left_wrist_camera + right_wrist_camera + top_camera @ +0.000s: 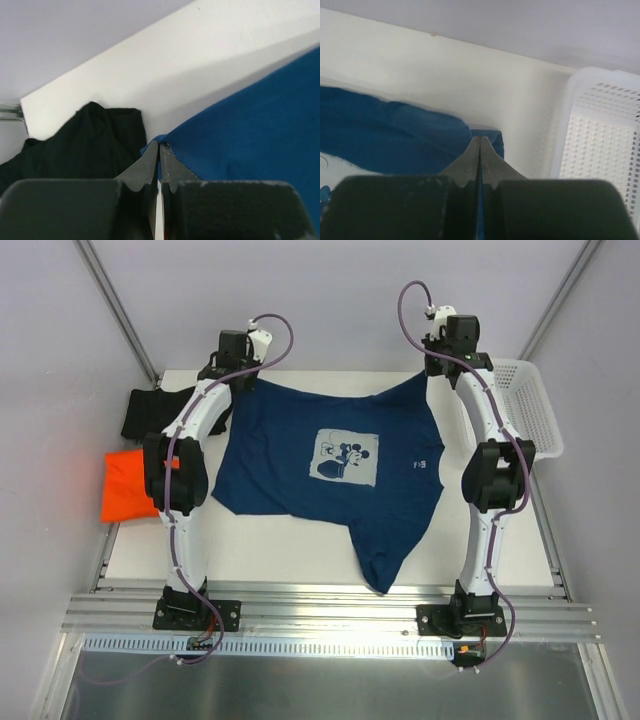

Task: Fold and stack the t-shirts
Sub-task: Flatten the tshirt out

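The navy blue t-shirt [330, 465] with a white print lies spread across the table, one sleeve trailing toward the near edge. My left gripper [159, 145] is shut on its far left corner [155, 142], at the table's back left [240, 375]. My right gripper [480, 140] is shut on the far right corner [492, 137], at the back right [432, 365]. A black t-shirt [150, 410] [85, 140] lies crumpled at the far left. An orange t-shirt [125, 485] sits folded at the left edge, partly behind my left arm.
A white plastic lattice basket [525, 405] [600, 135] stands at the table's right edge, close beside my right gripper. The back wall rises just past the table's far edge [150, 55]. Aluminium rails [330, 615] run along the near side by the arm bases.
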`<action>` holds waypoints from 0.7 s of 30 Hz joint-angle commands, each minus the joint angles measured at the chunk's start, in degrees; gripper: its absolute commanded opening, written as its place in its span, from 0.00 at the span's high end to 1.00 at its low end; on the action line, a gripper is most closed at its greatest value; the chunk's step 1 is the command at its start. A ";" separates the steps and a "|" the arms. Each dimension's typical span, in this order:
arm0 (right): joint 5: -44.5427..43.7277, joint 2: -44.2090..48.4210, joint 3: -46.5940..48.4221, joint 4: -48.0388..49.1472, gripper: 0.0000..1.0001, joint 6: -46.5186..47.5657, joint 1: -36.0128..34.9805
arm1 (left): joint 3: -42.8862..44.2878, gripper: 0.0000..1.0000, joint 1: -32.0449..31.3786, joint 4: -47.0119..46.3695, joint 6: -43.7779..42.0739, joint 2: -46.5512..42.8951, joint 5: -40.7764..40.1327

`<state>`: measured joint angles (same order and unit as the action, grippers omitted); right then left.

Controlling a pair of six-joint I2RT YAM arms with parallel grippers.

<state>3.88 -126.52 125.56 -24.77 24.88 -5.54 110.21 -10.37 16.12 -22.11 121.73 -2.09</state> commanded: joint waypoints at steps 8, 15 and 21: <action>-5.46 -1.09 6.27 5.88 0.99 3.05 1.15 | 7.20 1.00 1.32 -6.98 -2.76 2.28 -5.47; -6.96 -2.07 7.78 5.53 1.00 2.54 2.81 | 6.60 1.00 2.11 -6.98 -2.59 2.81 -6.88; -6.87 0.75 2.85 5.44 0.99 2.01 5.45 | 2.03 1.00 3.87 -7.15 -1.18 1.23 -7.93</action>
<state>-1.76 -129.27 129.25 -20.80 27.27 -2.02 113.95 -7.97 10.66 -24.03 125.47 -7.97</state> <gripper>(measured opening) 0.007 0.008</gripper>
